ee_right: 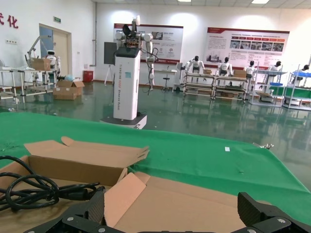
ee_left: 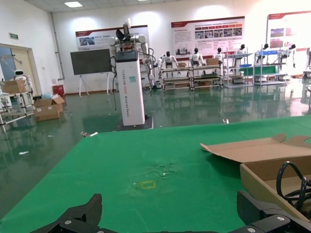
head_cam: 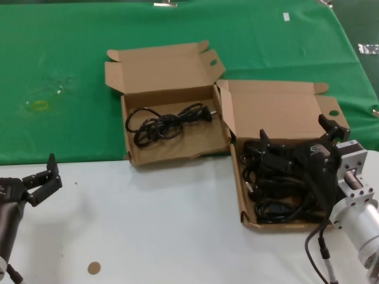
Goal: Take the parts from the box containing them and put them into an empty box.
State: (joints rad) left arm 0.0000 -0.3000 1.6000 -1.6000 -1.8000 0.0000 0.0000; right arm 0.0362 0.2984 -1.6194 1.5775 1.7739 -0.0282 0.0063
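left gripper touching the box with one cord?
Apart. Head view: the left gripper sits over white table, well clear of that box.

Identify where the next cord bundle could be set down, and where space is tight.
Free: the floor of the left box in front of its single cord, near the front rim. Crowded: the right box, packed with cords, with the right hand open above them.
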